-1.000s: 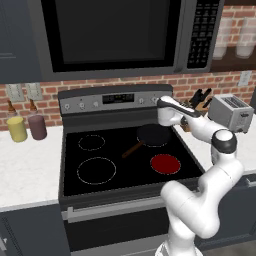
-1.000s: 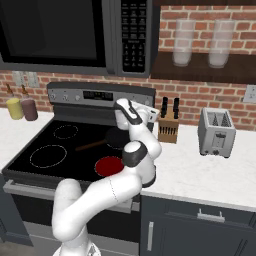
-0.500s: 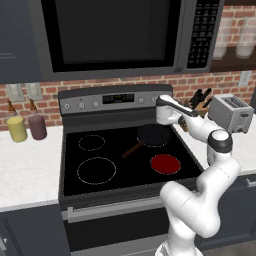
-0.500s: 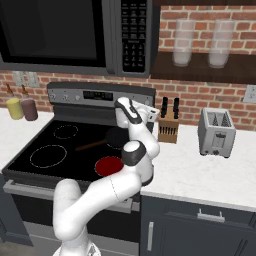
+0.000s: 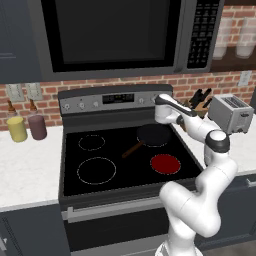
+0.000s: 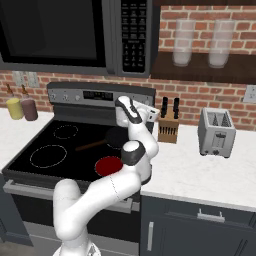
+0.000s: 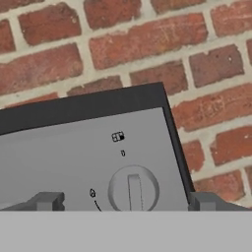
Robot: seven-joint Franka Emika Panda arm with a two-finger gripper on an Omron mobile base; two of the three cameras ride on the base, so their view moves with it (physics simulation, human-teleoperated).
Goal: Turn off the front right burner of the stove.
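While the front right burner [image 5: 165,164] glows as a solid red disc on the smooth black glass top of the stove [image 5: 90,172], near its front right corner, the white arm reaches over it toward the right end of the grey steel back panel [image 5: 85,104]. Hand view: the claw [image 7: 125,202] stands released, its two dark finger tips [image 7: 47,202] spread wide on either side of a round grey knob [image 7: 133,189] with a raised upright bar, neither tip touching it; red brick wall [image 7: 123,44] lies behind the panel's dark edge. A dark round skillet [image 5: 153,135] with a brown handle sits on the rear right zone, just behind the red disc. Thin white dashed rings mark the two left zones. On the counter [image 6: 200,172] right of the stove stand a wooden knife block [image 6: 168,127] and a boxy metal toaster [image 6: 216,133]; two bottles [image 5: 16,128] stand at left.
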